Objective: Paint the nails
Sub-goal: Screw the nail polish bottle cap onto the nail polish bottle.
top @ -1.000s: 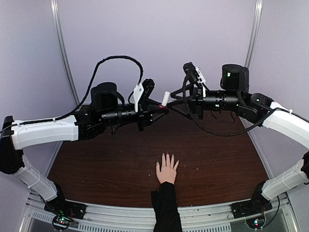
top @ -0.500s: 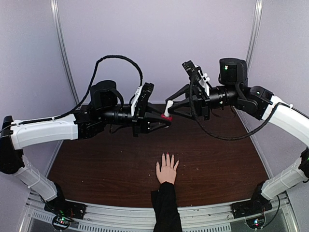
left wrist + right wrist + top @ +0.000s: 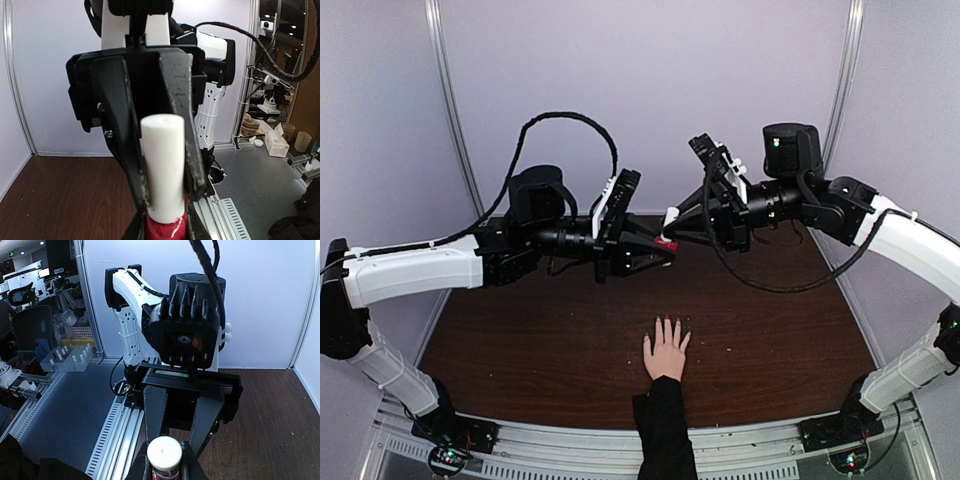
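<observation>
With the left gripper (image 3: 663, 246) shut tight on the small red bottle (image 3: 165, 231) and the right gripper (image 3: 676, 218) shut on its round white cap (image 3: 162, 165), the cap needed a slow, straight twist, high above the tiny nails (image 3: 667, 321) near the dark brown wooden desk's (image 3: 520, 350) near edge.

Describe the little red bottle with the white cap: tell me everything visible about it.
The nail polish bottle is small, with a glossy red body and a tall, smooth, cylindrical white cap, plastic by its look. It is held in the air, clear of the brown table, between the arms. The left gripper is shut on the red body; the right gripper is shut on the white cap.
</observation>
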Action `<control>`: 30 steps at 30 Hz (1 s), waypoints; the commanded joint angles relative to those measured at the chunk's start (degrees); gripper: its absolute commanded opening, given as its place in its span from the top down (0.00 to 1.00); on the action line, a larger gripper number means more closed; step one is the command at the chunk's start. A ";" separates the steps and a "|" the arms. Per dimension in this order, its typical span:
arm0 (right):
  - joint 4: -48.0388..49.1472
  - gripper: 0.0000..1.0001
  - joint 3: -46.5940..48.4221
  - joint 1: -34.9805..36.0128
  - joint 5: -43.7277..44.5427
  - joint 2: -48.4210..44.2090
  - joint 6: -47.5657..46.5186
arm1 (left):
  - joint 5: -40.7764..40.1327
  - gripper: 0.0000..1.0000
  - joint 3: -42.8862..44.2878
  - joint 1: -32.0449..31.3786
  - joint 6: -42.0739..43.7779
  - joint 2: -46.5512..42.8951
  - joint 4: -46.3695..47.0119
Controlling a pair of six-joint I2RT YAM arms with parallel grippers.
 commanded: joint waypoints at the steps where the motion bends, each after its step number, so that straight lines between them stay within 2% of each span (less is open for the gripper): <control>1: -1.32 0.92 2.09 -0.01 -1.23 0.14 0.59 | -0.73 1.00 1.53 0.40 0.88 -0.06 2.49; 9: -1.49 1.00 2.10 -0.04 3.37 0.05 1.01 | -9.87 1.00 0.53 0.39 0.91 -1.82 2.13; 16: 3.35 1.00 0.23 0.27 10.55 0.83 5.34 | -24.20 1.00 -0.87 0.43 0.96 -3.54 1.95; 30: 8.78 1.00 -0.63 2.40 27.96 4.78 13.82 | -42.10 1.00 -0.02 -0.13 3.80 -0.46 1.92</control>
